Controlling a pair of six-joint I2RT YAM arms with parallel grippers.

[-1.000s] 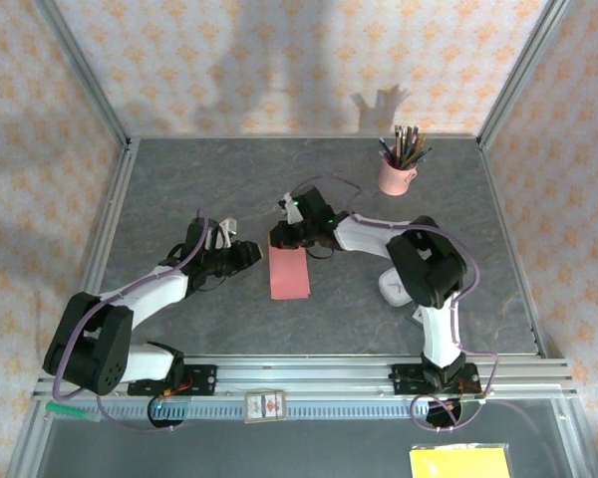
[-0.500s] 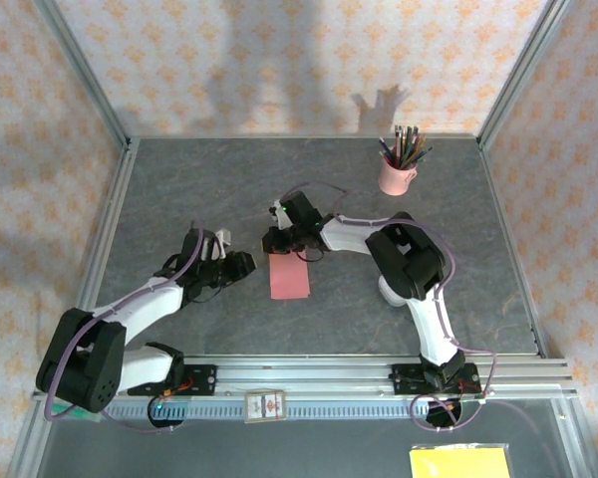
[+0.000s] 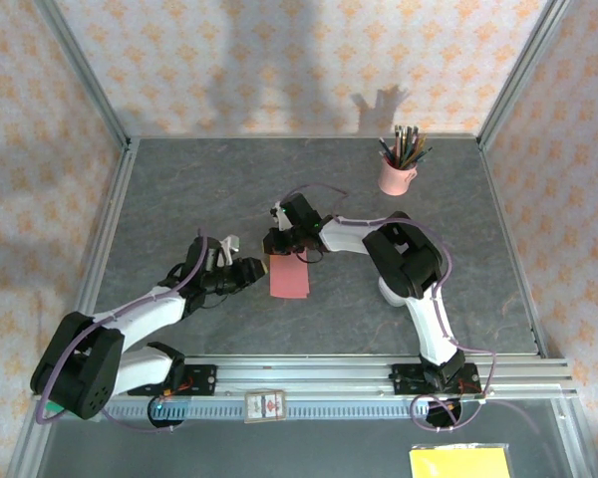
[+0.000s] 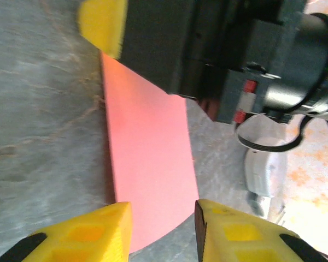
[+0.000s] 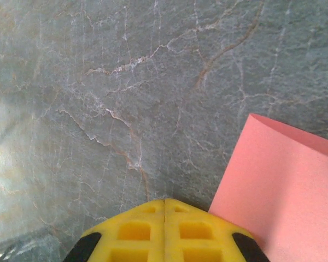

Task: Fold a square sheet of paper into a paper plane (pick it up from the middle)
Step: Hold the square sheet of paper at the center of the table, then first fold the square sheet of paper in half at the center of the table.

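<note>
The square sheet of paper (image 3: 289, 279) lies on the grey table as a salmon-pink folded rectangle, slightly lifted along one edge (image 5: 287, 185). My left gripper (image 3: 255, 271) is low at the paper's left side, open. In the left wrist view its yellow fingertips (image 4: 76, 234) straddle the paper's near end (image 4: 150, 164) without pinching it. My right gripper (image 3: 279, 245) is shut at the paper's far end. Its closed yellow tips (image 5: 164, 218) rest right beside the paper's corner, and one of its yellow fingers (image 4: 101, 24) shows at the paper's far edge.
A pink cup of pencils (image 3: 397, 177) stands at the back right. A white rounded object (image 3: 387, 289) lies behind the right arm, right of the paper (image 4: 262, 174). A yellow pad (image 3: 458, 462) and a small card (image 3: 264, 407) sit beyond the front rail.
My left gripper has moved toward the front, still beside the paper's left edge, opening a little. The right arm's elbow swung left; its shut tips stay at the paper's far end.
</note>
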